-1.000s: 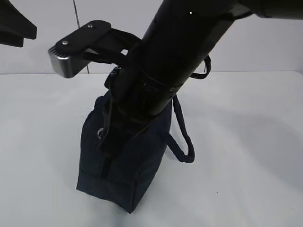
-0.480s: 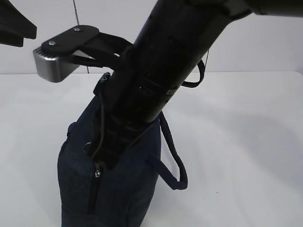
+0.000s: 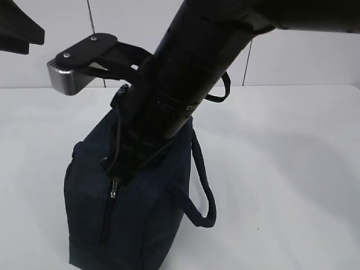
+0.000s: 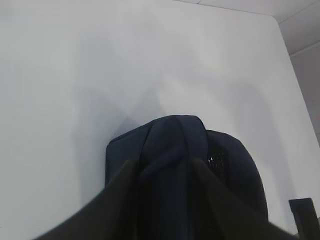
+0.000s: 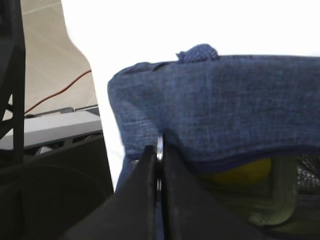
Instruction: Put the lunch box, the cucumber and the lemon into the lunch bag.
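Lunch bag (image 3: 129, 219) stands lower left of exterior frame on white table (image 3: 292, 169); we note 1 strap handle (image 3: 203, 185) hanging down its right side. Right gripper (image 5: 159, 165), centre-bottom of right wrist frame, jaws pressed together on silver ring pull (image 5: 160, 142) at bag's edge. Lemon (image 5: 240, 172) visible inside bag, lower right, beside clear lunch box (image 5: 272, 197). Left gripper (image 4: 165, 200) jaws part-spread in the air above bag, lower centre of left wrist frame; they hold nothing.
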`<state>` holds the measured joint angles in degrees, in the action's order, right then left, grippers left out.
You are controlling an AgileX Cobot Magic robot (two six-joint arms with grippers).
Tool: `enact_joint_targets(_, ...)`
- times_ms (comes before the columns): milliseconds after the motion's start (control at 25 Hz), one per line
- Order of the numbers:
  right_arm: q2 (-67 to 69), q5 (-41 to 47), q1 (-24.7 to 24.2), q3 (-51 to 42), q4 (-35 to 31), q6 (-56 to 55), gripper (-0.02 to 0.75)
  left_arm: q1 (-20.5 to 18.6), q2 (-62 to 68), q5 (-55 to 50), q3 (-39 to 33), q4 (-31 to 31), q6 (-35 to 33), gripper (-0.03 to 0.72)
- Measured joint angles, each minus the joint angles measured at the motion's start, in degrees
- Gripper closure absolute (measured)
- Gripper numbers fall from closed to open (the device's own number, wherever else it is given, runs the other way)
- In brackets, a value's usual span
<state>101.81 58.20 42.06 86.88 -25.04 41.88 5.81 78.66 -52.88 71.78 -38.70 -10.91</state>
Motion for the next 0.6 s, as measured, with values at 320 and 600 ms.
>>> enact_joint_targets(320, 0.0, 4.62, -3.01, 3.68, -3.59, 0.53, 0.73, 0.0, 0.0, 0.39, 0.0, 2.93, 0.0, 0.445)
enact_joint_targets(600, 0.0, 5.04, -3.99, 4.93, -5.76, 2.61, 0.73, 0.0, 0.13, 0.39, 0.0, 5.33, 0.0, 0.445)
